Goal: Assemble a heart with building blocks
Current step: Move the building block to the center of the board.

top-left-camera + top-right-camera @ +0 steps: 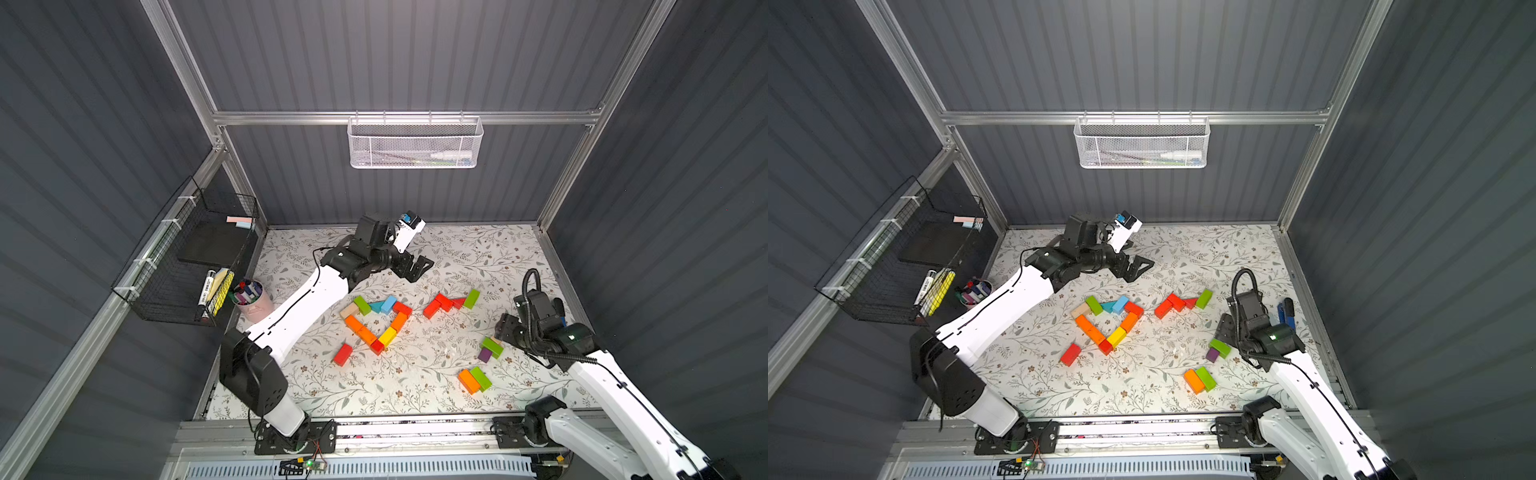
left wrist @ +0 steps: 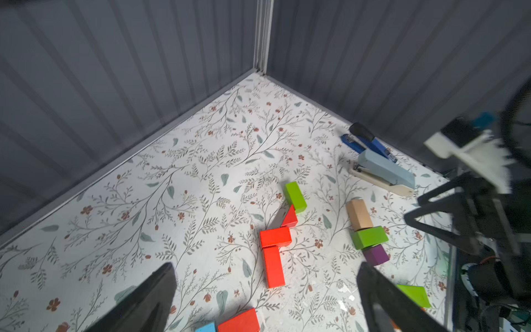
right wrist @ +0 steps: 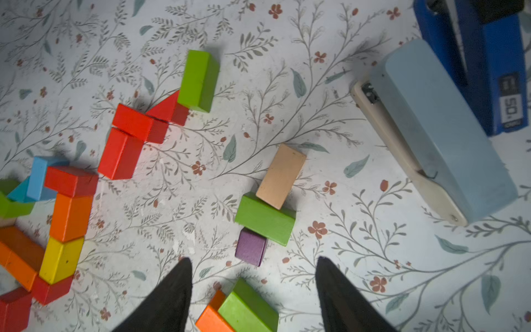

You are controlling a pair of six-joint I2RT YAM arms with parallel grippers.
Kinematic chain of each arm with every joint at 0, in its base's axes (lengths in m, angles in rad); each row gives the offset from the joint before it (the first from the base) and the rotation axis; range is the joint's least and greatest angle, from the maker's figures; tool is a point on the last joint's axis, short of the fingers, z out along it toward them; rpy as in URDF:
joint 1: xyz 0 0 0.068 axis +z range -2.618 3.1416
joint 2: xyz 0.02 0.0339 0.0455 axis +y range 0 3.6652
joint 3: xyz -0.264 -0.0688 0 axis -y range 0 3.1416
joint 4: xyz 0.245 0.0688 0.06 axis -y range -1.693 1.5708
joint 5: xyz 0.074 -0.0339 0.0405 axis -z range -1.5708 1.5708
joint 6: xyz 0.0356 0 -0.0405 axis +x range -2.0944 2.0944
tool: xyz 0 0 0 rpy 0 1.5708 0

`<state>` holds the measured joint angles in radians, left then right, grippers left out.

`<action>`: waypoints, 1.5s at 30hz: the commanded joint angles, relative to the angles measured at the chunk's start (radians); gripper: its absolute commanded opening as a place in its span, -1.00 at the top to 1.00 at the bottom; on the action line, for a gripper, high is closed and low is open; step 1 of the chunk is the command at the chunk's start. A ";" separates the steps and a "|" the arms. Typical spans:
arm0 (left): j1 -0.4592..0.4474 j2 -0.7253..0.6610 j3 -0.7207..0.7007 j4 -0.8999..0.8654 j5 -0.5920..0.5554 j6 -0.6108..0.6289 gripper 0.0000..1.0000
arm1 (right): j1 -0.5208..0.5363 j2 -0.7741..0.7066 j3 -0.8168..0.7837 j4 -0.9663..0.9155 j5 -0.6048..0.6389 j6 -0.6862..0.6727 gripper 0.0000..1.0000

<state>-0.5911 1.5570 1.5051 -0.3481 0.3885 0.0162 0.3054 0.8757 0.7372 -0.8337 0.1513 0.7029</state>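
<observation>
Right wrist view: your right gripper (image 3: 253, 258) has jaws parted, empty, above loose building blocks (image 3: 264, 220); your left gripper (image 2: 266, 263) is wide open, empty.

The dark blue stapler (image 3: 501, 49) bears a small label (image 3: 511, 107) reading "50"; nothing else is legible.

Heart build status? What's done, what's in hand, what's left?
Done: a closed heart outline, with orange, yellow and red bricks forming the point and tan, green, teal, blue and red across the top.
In hand: nothing. The left gripper is open; the right gripper is open by the green, purple and tan cluster.
Left: the lobes look rough. The red brick, red group and orange-green pair lie loose.
</observation>
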 commanded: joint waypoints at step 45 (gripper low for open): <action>-0.009 -0.092 -0.148 0.106 0.024 0.039 -0.98 | -0.152 0.748 0.280 0.197 -0.133 -0.606 0.52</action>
<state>-0.6048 1.4712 1.3590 -0.2398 0.4007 0.0559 0.1379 1.6039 1.0119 -0.6182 -0.0113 0.1524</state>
